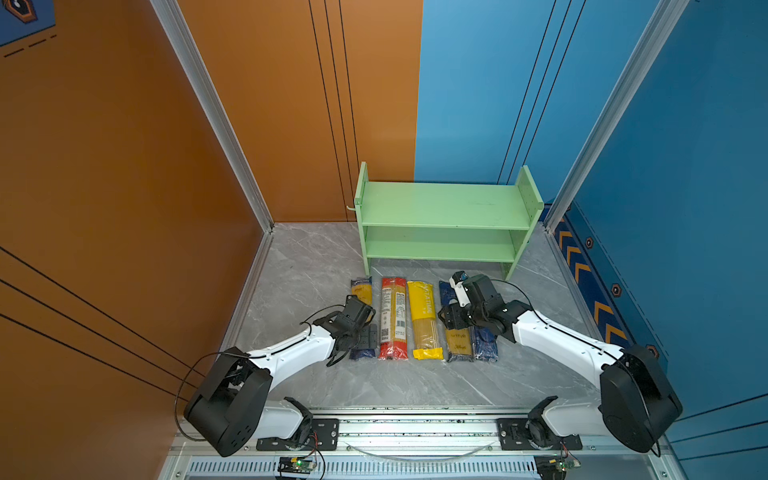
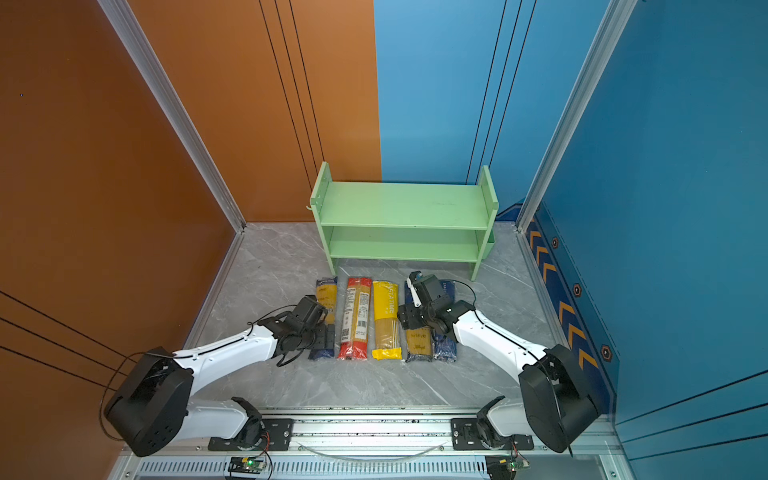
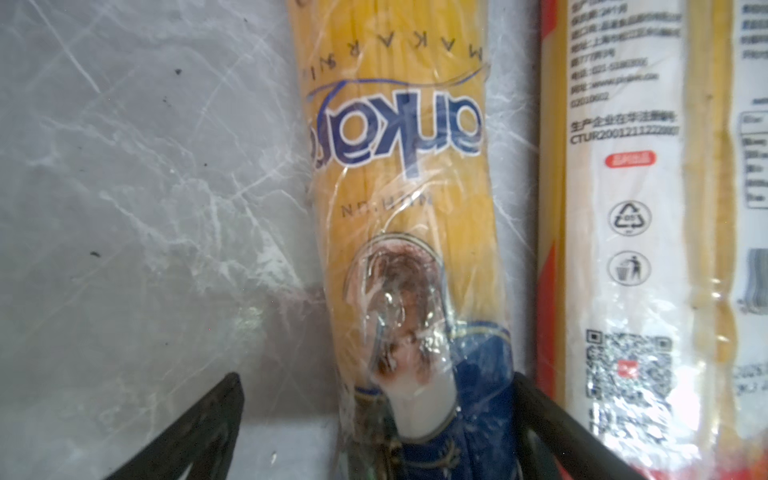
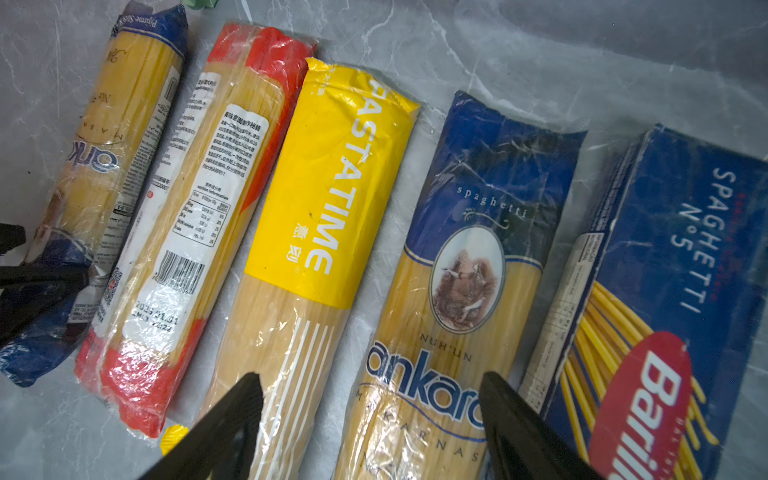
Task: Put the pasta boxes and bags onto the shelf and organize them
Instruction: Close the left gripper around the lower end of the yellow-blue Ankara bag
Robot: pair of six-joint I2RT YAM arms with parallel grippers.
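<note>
Five pasta packs lie side by side on the floor in front of the bare light-green shelf (image 1: 444,203): an ankara bag (image 1: 362,291), a red-ended clear bag (image 1: 392,318), a yellow bag (image 1: 424,318), a second ankara bag (image 1: 459,343) and a dark blue Barilla pack (image 1: 486,347). My left gripper (image 3: 374,432) is open, low over the first ankara bag (image 3: 399,166), its jaws straddling the blue end. My right gripper (image 4: 372,428) is open above the second ankara bag (image 4: 453,291), one finger over the yellow bag (image 4: 332,187), the other beside the Barilla pack (image 4: 665,270).
An orange wall (image 1: 124,187) closes the left side and a blue wall (image 1: 685,187) the right, each with an aluminium post. The arms' mounting rail (image 1: 415,432) runs along the near edge. Grey marble floor (image 1: 299,270) lies to the left of the packs.
</note>
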